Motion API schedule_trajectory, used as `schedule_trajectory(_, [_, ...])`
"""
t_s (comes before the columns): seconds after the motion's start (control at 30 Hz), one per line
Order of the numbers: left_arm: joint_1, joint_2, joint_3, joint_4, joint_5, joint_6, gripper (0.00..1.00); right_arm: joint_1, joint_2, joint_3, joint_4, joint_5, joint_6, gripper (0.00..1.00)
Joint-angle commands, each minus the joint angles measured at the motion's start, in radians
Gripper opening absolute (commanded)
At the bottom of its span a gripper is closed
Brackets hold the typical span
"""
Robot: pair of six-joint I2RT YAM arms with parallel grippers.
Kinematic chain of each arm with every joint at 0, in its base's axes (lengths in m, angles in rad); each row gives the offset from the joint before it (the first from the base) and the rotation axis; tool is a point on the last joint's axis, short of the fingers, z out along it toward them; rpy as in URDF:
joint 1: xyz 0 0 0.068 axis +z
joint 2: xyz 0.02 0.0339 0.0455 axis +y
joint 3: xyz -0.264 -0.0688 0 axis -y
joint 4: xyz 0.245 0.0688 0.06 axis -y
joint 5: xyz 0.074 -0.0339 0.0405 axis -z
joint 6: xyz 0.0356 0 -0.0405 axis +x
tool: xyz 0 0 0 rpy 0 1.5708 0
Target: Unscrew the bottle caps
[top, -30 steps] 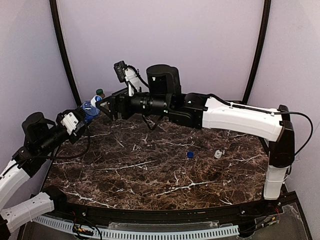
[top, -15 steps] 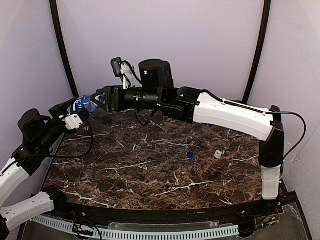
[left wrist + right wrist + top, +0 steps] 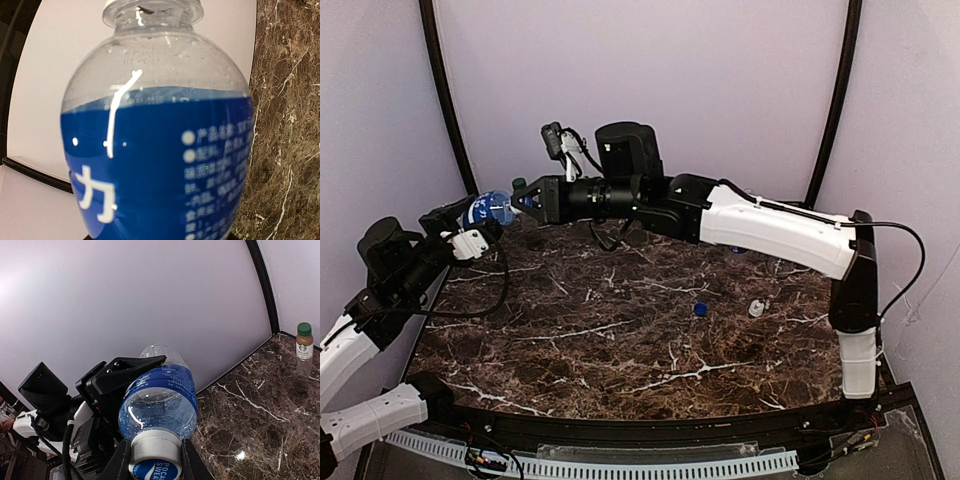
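- Left hand (image 3: 470, 222) grips the clear plastic bottle with the blue label (image 3: 161, 395) round its body, sideways above the dark marble desk's (image 3: 620, 340) far left corner.
- Right hand (image 3: 525, 197) is clamped on its white cap (image 3: 155, 452).

blue-labelled bottle (image 3: 160, 150) crowds the left wrist view, its base and cap (image 3: 152, 6) cropped, left gripper (image 3: 478, 218) unseen there. from above, right gripper (image 3: 522, 197) hides the cap; brownish bottle (image 3: 520, 183) shows only its green top.
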Motion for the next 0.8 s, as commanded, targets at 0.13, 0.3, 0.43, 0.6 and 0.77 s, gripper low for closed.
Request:
schedule_trajectory(0.13, [-0.006, -0.013, 0.125, -0.175, 0.118, -0.207, 0.37, 0.011, 0.008, 0.04, -0.103, -0.301, -0.251, 0.0])
schedule_trajectory(0.3, [-0.006, -0.028, 0.206, -0.554, 0.503, -0.3, 0.37, 0.067, -0.097, -0.062, -0.296, -0.281, -0.666, 0.0])
schedule_trajectory(0.43, [-0.006, -0.028, 0.234, -0.711, 0.647, -0.295, 0.37, 0.106, -0.125, -0.073, -0.476, -0.131, -0.871, 0.0])
schedule_trajectory(0.6, [-0.006, -0.005, 0.263, -0.822, 0.729, -0.314, 0.32, 0.191, -0.132, -0.081, -0.571, 0.166, -1.137, 0.0])
schedule_trajectory(0.77, [-0.006, 0.017, 0.26, -0.891, 0.803, -0.343, 0.31, 0.236, -0.183, -0.129, -0.505, 0.312, -1.398, 0.0])
